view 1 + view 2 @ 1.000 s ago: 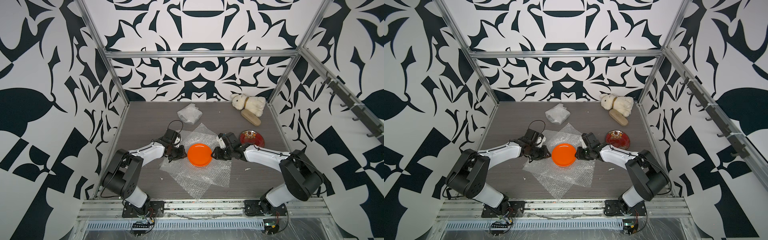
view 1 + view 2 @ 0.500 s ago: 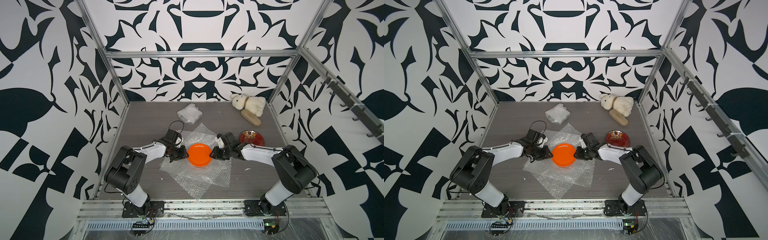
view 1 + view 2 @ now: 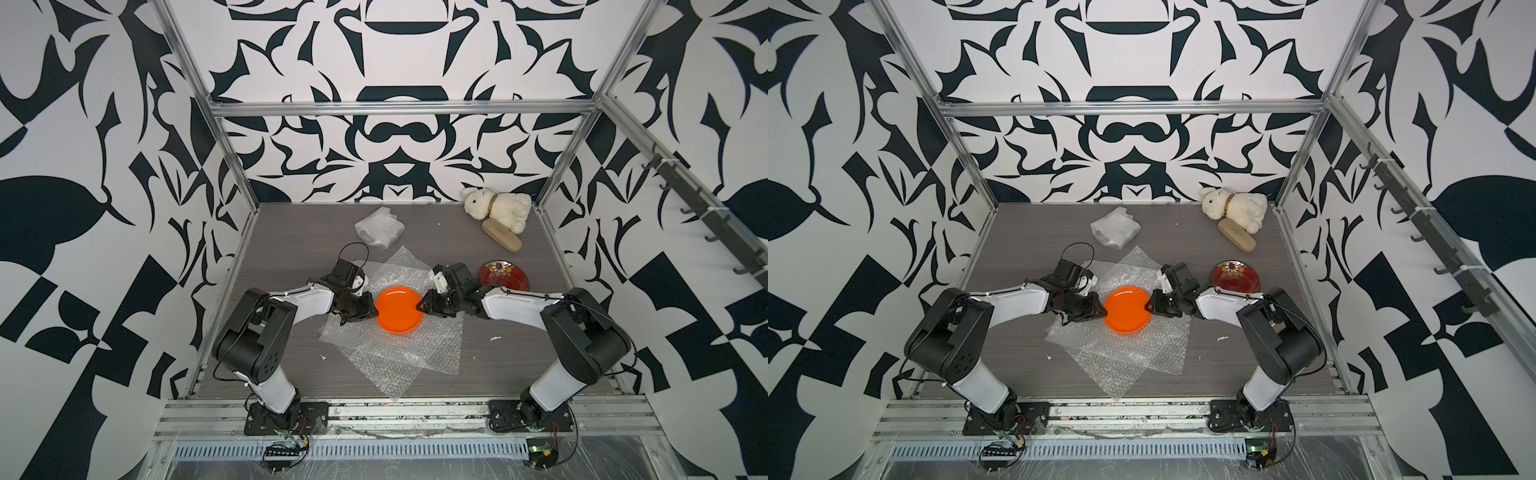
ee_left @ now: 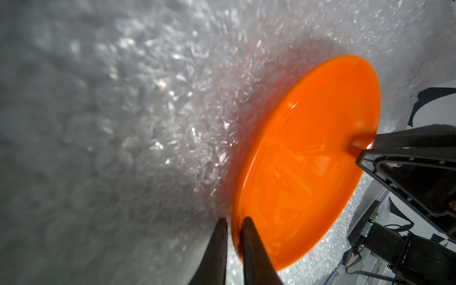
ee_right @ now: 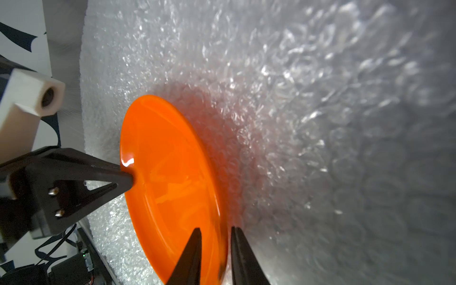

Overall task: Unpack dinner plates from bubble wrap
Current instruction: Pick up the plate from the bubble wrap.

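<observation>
Left pincer (image 4: 234, 219) nips the orange plate (image 3: 399, 309) at its rim while my right pincer (image 5: 216, 228) straddles the opposite rim narrowly, bite unconfirmed; the plate lies on bubble wrap (image 3: 395, 357) spread over the grey tabletop (image 3: 291, 249), black-and-white patterned walls (image 3: 395, 145) enclosing.

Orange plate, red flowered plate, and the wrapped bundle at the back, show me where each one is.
orange plate (image 3: 399, 309): in a top view, centre of its face.
red flowered plate (image 3: 504, 274): in a top view, middle of its face.
wrapped bundle (image 3: 379, 227): in a top view, middle of its upper side.
</observation>
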